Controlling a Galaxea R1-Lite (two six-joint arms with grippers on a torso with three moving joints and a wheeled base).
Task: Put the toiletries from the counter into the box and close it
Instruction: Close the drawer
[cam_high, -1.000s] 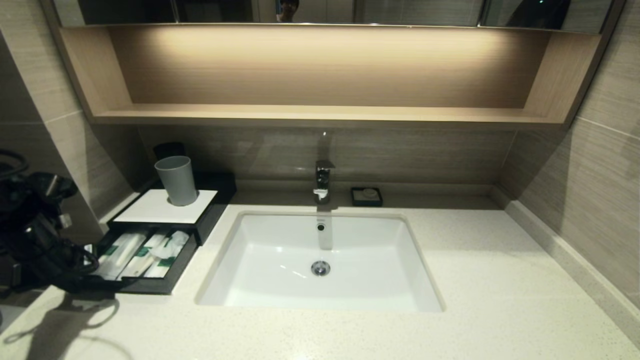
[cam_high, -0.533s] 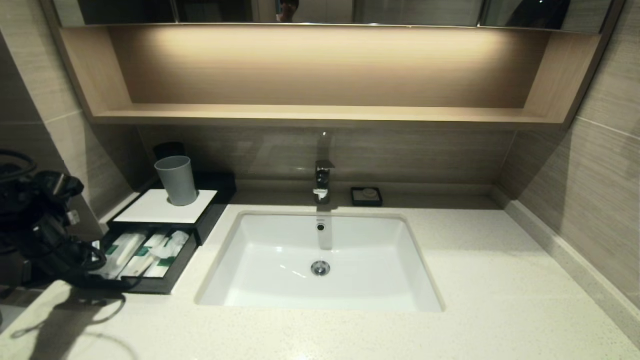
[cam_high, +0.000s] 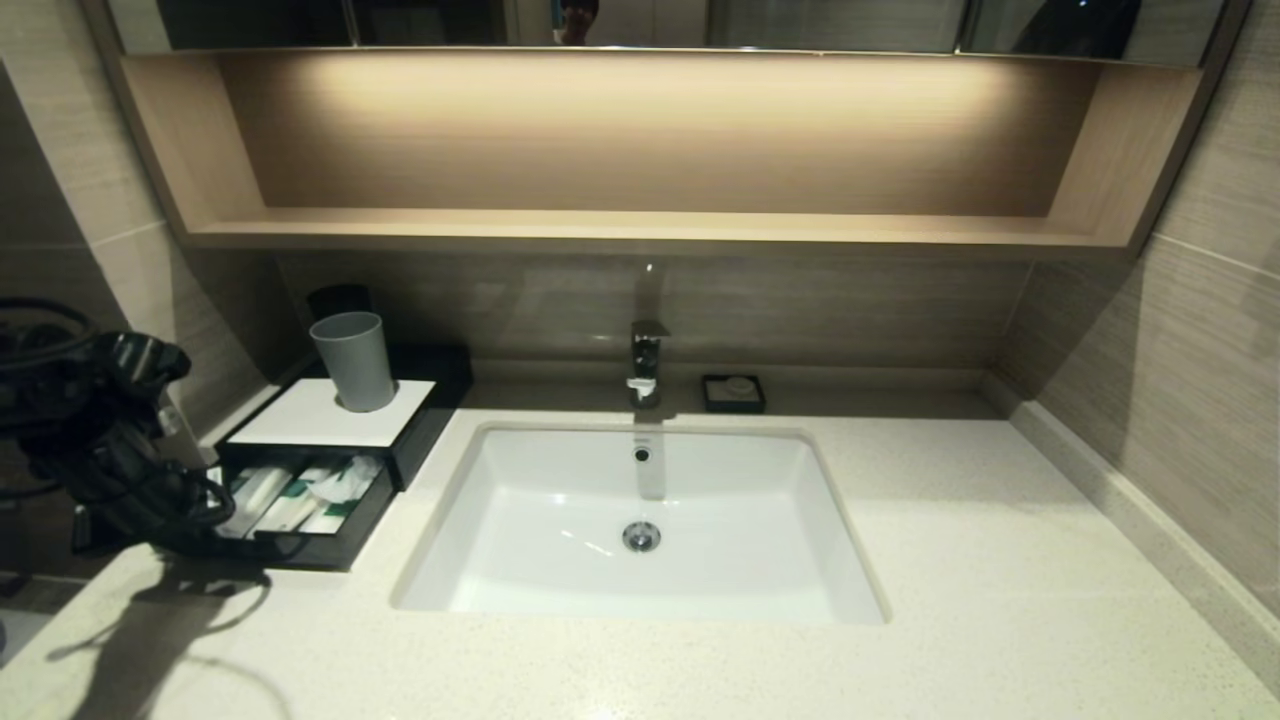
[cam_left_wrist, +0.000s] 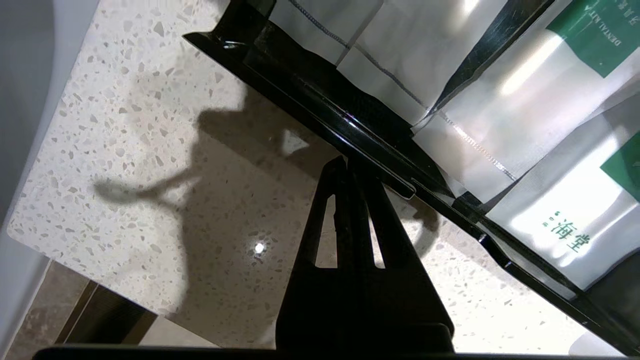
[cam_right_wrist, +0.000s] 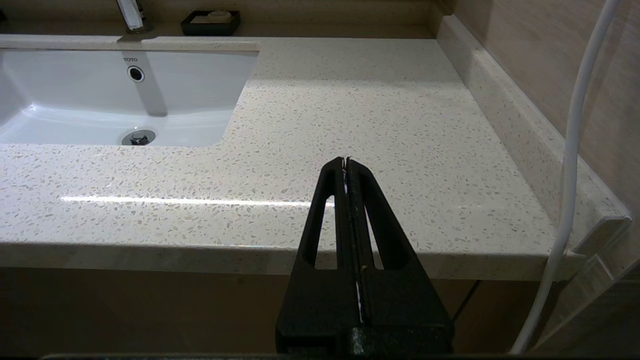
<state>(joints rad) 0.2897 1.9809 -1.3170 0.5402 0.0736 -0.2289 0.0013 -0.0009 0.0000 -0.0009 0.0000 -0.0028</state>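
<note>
The black box with a white top panel (cam_high: 330, 412) stands at the counter's (cam_high: 1000, 560) back left. Its front drawer (cam_high: 320, 552) is partly pulled out. The toiletries (cam_high: 300, 495), clear-wrapped packets with green labels, lie inside the drawer and also show in the left wrist view (cam_left_wrist: 530, 100). My left gripper (cam_left_wrist: 345, 162) is shut and empty, with its tips against the drawer's black front wall (cam_left_wrist: 320, 107). In the head view it (cam_high: 215, 525) sits at the drawer's left front corner. My right gripper (cam_right_wrist: 346, 160) is shut and empty, held off the counter's front right edge.
A grey cup (cam_high: 353, 360) stands on the box's white top. The white sink (cam_high: 500, 520) lies right of the box, with a faucet (cam_high: 645, 365) and a small black soap dish (cam_high: 733, 393) behind it. A wall (cam_high: 60, 250) runs close on the left.
My left gripper has moved forward and right, and the drawer has slid partway back into the box. The right arm has not moved.
</note>
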